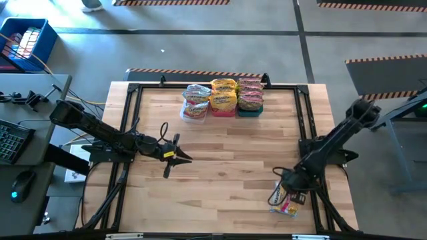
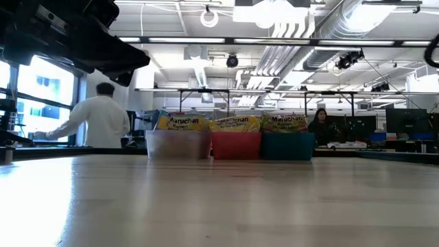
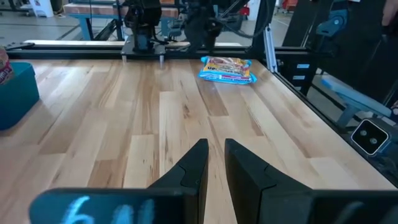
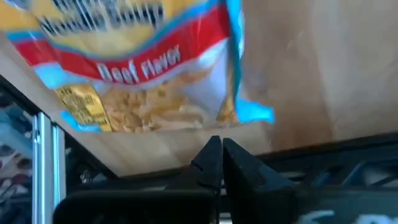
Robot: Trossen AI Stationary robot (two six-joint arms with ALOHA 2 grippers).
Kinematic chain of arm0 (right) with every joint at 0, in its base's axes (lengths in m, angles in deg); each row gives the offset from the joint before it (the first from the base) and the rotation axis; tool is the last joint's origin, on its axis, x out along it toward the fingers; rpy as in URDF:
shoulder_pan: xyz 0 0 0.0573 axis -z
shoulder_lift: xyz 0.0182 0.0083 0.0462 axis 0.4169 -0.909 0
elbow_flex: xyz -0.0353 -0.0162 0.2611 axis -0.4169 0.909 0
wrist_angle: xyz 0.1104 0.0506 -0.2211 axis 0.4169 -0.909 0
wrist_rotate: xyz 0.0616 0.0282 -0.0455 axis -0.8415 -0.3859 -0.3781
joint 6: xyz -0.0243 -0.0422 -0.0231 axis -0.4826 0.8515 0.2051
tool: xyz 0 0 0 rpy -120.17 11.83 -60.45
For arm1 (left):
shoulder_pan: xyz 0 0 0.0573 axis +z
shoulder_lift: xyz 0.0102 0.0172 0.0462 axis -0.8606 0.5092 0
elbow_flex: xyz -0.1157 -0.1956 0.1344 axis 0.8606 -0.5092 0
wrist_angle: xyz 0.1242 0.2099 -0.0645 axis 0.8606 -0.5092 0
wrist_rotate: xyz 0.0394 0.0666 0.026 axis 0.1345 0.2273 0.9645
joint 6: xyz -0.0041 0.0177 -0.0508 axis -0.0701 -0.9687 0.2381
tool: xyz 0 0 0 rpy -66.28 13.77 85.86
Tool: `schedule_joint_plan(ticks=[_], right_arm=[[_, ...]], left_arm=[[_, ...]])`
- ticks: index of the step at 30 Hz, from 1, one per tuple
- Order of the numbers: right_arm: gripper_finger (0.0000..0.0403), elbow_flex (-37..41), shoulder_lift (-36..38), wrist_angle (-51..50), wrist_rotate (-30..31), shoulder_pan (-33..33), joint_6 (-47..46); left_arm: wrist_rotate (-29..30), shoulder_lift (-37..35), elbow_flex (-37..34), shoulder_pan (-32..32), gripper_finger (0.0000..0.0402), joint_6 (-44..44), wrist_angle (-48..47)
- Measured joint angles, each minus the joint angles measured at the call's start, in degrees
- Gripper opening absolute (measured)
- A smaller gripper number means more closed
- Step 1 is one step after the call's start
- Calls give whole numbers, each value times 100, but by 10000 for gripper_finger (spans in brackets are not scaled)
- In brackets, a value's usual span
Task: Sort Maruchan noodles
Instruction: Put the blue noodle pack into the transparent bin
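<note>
Hovering low at the bench's near right corner, the right claw [image 1: 288, 189] has its fingers drawn together, tips all but touching; in its own wrist view they meet just off the edge of the loose packet [image 4: 143, 68], and no plastic shows between them, so it looks shut on nothing, though the view is close and blurred. That packet [image 1: 283, 202] lies flat on the bench [image 1: 227, 153] beside the claw, close to the frame rail, a beef-flavour Maruchan pack with a red band and blue trim.

The left claw [image 1: 175, 155] waits over the middle left of the bench, its fingers narrow with a slim gap, holding nothing.

At the far edge, the sorted noodles [image 1: 223, 95] are heaped in three bins side by side: clear bin [image 2: 178, 145], red bin [image 2: 236, 145] and teal bin [image 2: 287, 145].

A packet like this is probably light and crinkly, with a brittle noodle block inside and slick film outside. Lying flat, it gives little to pinch; the sealed end flap or a long edge looks the best hold, taken gently so the block does not crack or slide away.
</note>
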Motion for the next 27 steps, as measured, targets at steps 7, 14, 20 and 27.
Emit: schedule_joint_plan(ticks=[7,14,20,27], right_arm=[[0,22,-654,1270,-679,-137,-376],[0,22,-1107,3249,-509,58,-364],[0,-167,-1122,3296,127,467,682],[0,-478,-1120,2637,823,981,1960]], left_arm=[[1,0,0,0,46,0,-47],[18,0,0,0,46,-5,-45],[17,0,0,0,46,-5,-45],[16,0,0,0,46,-2,-45]])
